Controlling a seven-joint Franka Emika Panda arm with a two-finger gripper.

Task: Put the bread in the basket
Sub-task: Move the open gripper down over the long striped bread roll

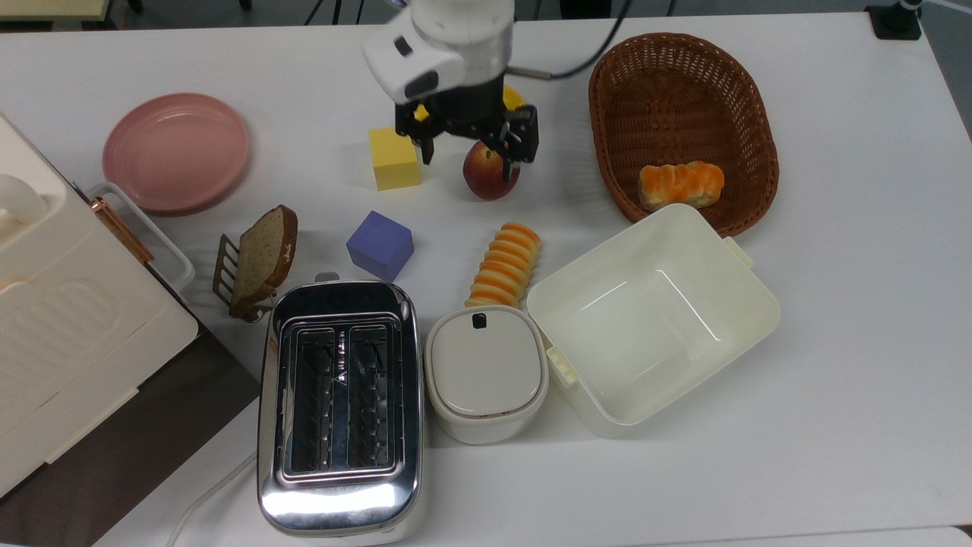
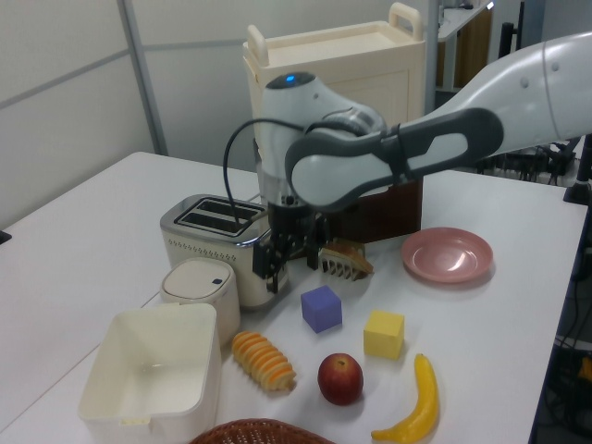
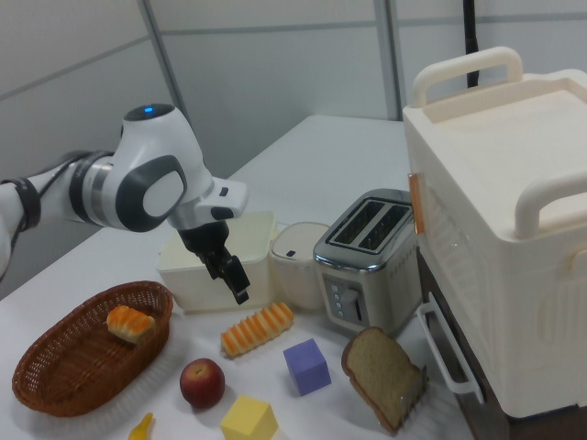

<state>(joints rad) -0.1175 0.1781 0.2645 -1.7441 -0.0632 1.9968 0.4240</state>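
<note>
Approach step, by my reading: gripper (image 1: 472,150) hangs wide-jawed and empty above the apple (image 1: 490,173). The bread (image 1: 505,264) lies on the counter (image 1: 835,266) at its 5 o'clock; descend there, then carry toward the basket (image 1: 748,114) at 2 o'clock.

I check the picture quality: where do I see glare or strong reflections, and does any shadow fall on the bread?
Top view: bright glare on the toaster at its front chrome edge, and a soft shine inside the container; the bread is evenly lit, with no shadow from the gripper. Left view: the toaster's chrome top is shiny. Right view: lighting is flat, with only faint shadows under objects.
</note>
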